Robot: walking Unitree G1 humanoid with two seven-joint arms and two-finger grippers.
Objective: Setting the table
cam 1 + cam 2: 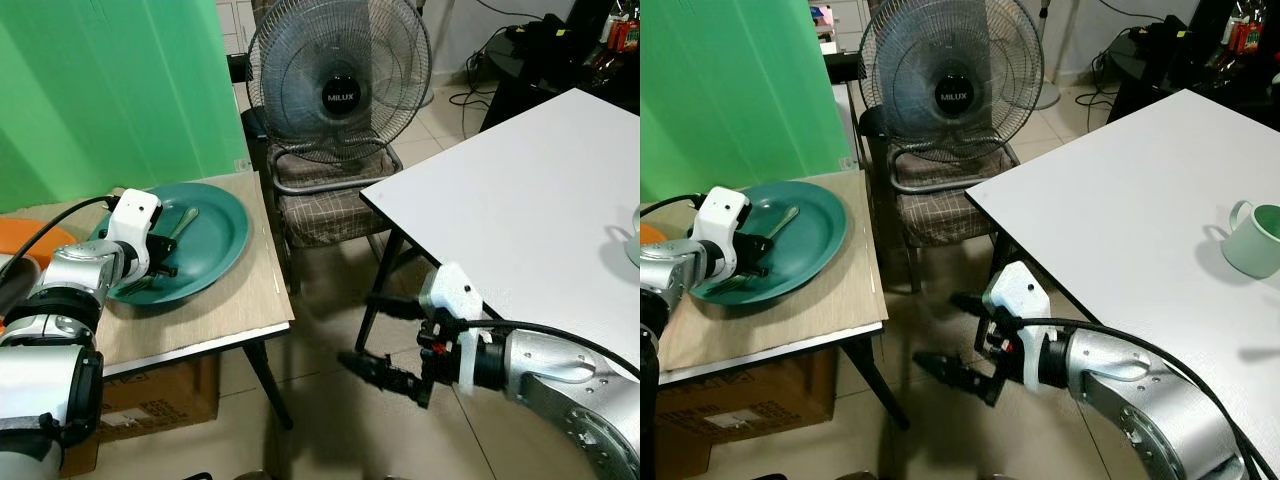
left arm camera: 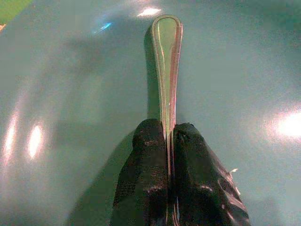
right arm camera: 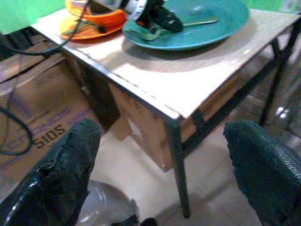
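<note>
two tables: one wooden table (image 1: 215,300) and one white table (image 1: 520,200). two plates: one teal plate (image 1: 215,235) and one orange plate (image 1: 30,240). one fork (image 1: 180,225) lies on the teal plate. one green mug (image 1: 1258,238). one fan (image 1: 340,80). one chair (image 1: 325,205). two cardboard boxes (image 1: 150,395).

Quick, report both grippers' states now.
Left gripper: shut on the utensil handle, over the teal plate.
Right gripper: open, empty, low beside the white table.
</note>
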